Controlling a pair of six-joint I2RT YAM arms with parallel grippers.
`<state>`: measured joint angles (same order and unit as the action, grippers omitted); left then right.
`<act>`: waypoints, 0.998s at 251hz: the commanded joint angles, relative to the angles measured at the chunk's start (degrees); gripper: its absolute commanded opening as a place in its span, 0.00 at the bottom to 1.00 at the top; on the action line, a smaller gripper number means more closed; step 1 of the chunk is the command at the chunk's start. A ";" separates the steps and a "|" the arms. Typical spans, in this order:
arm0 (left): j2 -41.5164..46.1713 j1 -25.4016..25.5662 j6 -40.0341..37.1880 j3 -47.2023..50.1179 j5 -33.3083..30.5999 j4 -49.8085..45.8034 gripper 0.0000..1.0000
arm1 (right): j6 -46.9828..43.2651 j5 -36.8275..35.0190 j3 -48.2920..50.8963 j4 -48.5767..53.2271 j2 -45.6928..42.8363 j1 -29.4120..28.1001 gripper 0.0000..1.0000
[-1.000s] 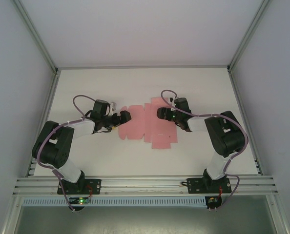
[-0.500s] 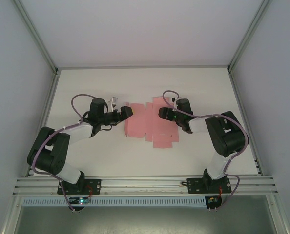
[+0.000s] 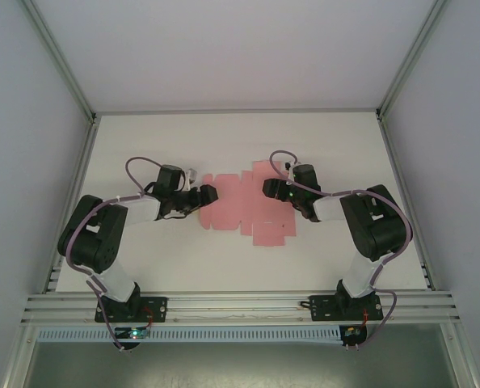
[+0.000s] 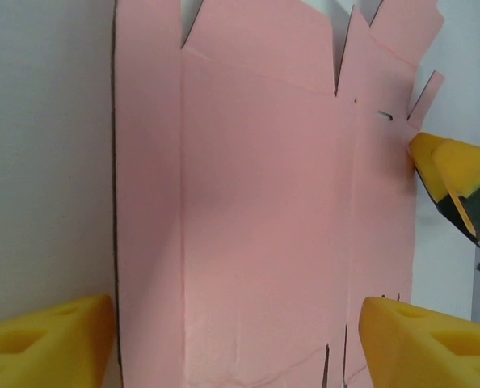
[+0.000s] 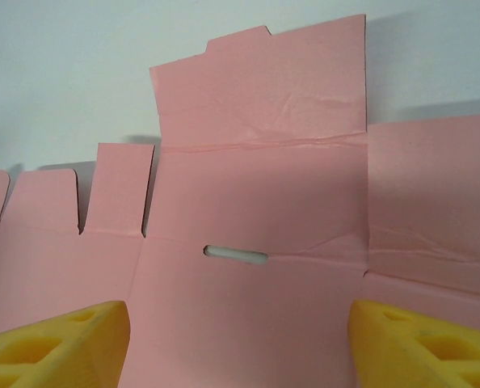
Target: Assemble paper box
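Paper box [image 3: 244,212], an unfolded pink cut-out sheet, lies flat at mid-table [image 3: 143,145] between the arms. Left gripper [image 3: 206,195], jaws spread, straddles its left end panel; right gripper [image 3: 268,188], jaws spread, hovers over its right panels.

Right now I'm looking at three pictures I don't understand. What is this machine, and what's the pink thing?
These are two black robot arms bolted to a white table. One picture looks down from above. The other two come from a camera on each wrist, so the yellow wedges there are the fingers. The pink paper box lies flat as an unfolded cut-out sheet. The left gripper and right gripper are open over it. Nothing is held.
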<state>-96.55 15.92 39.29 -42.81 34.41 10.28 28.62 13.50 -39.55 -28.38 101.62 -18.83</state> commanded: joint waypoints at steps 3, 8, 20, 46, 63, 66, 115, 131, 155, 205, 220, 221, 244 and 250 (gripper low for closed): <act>-0.77 0.84 -1.84 -1.07 -1.20 -3.11 0.64 | 2.77 2.78 3.97 13.15 2.83 0.31 0.73; -0.64 0.87 -2.02 -1.06 -1.23 -3.00 0.62 | 2.76 2.71 4.03 13.09 2.74 0.28 0.73; -0.13 0.86 -2.38 -1.15 -1.37 -3.11 0.53 | 2.60 2.75 4.14 13.09 2.67 0.42 0.72; 0.95 0.95 -2.76 -1.60 -1.20 -2.85 0.26 | 2.49 2.50 3.91 13.43 2.73 0.46 0.72; 1.57 1.24 -3.63 -2.05 -0.91 -2.82 0.10 | 2.15 2.67 3.74 13.42 2.95 0.47 0.72; 1.73 1.22 -3.88 -2.16 -0.85 -2.78 0.06 | 2.09 2.73 3.70 13.36 2.85 0.60 0.72; 6.40 2.82 -7.69 -3.51 0.41 -2.69 0.00 | -1.96 4.38 2.76 13.09 -2.37 0.55 0.74; 9.26 3.41 -9.31 -3.16 0.18 -2.84 0.00 | -4.40 4.38 2.22 14.01 -6.90 0.66 0.75; 14.04 3.76 -10.60 -1.65 1.27 -1.47 0.00 | -9.42 5.06 1.65 16.26 -14.97 1.00 0.80; 24.71 4.38 -10.46 1.77 6.94 3.69 0.00 | -11.66 12.83 6.90 15.08 -30.39 6.89 0.88; 28.27 4.73 -10.27 2.71 5.75 3.36 0.00 | -10.30 14.22 9.14 14.17 -33.95 9.35 0.89; 28.49 4.73 -10.19 2.81 5.62 3.30 0.00 | -10.14 14.34 9.27 14.02 -34.21 9.52 0.89; 33.98 4.74 -9.04 3.81 1.21 0.84 0.00 | -8.34 16.13 12.77 12.38 -40.16 12.59 0.93; 35.22 4.73 -8.86 4.16 0.73 0.83 0.00 | -7.84 16.54 13.84 11.54 -41.61 12.95 0.95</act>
<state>-67.16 20.08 30.37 -40.27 38.20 10.11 19.31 25.19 -30.24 -15.46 65.19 -8.27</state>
